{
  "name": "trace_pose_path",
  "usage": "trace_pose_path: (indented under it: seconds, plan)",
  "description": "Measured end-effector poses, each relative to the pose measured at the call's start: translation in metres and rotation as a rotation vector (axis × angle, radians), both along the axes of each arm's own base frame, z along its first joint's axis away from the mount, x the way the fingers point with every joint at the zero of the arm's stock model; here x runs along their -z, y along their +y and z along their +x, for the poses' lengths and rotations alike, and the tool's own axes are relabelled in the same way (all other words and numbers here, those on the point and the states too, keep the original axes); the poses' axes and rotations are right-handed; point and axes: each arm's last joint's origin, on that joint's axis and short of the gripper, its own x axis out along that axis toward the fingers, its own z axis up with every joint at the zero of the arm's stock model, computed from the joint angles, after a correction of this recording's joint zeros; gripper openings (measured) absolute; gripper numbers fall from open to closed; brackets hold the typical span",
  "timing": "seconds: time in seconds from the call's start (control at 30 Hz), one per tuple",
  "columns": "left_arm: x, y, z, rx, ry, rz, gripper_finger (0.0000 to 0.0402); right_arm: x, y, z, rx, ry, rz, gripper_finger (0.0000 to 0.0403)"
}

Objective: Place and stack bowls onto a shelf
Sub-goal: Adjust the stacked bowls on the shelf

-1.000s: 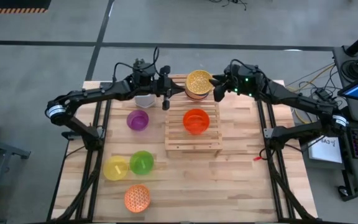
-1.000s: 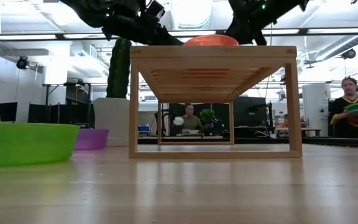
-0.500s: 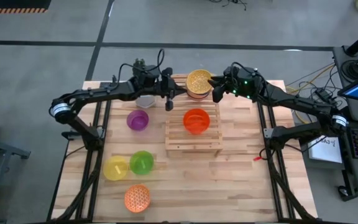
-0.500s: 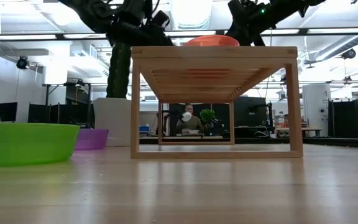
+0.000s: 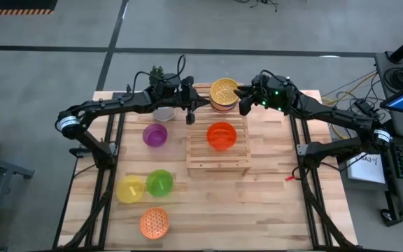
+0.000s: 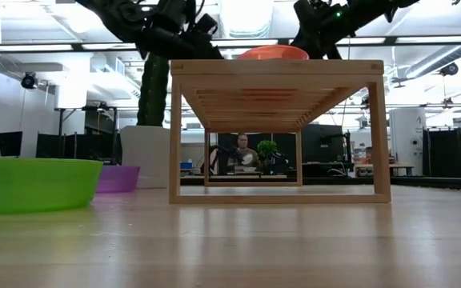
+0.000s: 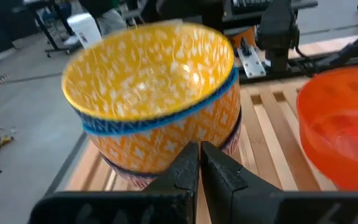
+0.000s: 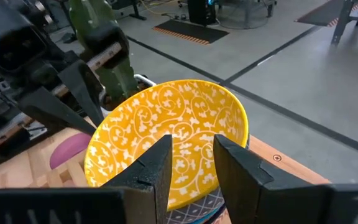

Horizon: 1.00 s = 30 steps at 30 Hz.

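The wooden tabletop [image 5: 271,189] is seen from above with the slatted wooden shelf [image 5: 217,159] set near its far middle. At the shelf's far end a yellow patterned bowl [image 5: 224,90] is stacked on at least one other bowl, whose blue-rimmed edge shows beneath it in the left wrist view; a red-orange bowl [image 5: 220,136] rests alone at the shelf's centre. Four bowls are left on the table to the left of the shelf: purple [image 5: 154,135], green [image 5: 159,182], yellow [image 5: 130,190] and an orange lattice one [image 5: 154,222]. The right gripper [image 5: 244,103] is held just beside the stack's right edge, fingers spread apart with nothing between them, and is judged to have let the yellow patterned bowl go. The left gripper [image 5: 190,112] is held at the shelf's far left corner, fingers pressed together and empty. The waiting bowls lie on the left arm's side, so that arm is judged nearer for the next pick, the purple bowl being closest to it.
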Motion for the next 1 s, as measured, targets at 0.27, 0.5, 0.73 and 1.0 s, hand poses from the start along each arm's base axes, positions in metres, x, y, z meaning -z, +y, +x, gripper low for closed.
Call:
trace_pose_path:
  seconds: [0.27, 0.5, 0.73, 1.0]
  plan:
    - [-0.005, 0.000, 0.000, 0.003, -0.034, 0.020, 0.0000, 0.002, 0.000, 0.000, 0.000, 0.011, 0.005, 0.0102]
    - [0.005, 0.003, 0.006, 0.005, -0.020, 0.006, 0.0000, 0.004, 0.000, 0.000, 0.002, 0.014, 0.009, 0.0102]
    - [0.006, 0.002, 0.005, -0.002, -0.010, -0.011, 0.0000, 0.005, 0.000, 0.000, 0.004, 0.013, 0.017, 0.0102]
    - [0.004, 0.002, 0.004, -0.005, -0.013, -0.018, 0.0000, 0.006, 0.000, 0.000, 0.009, 0.010, 0.027, 0.0102]
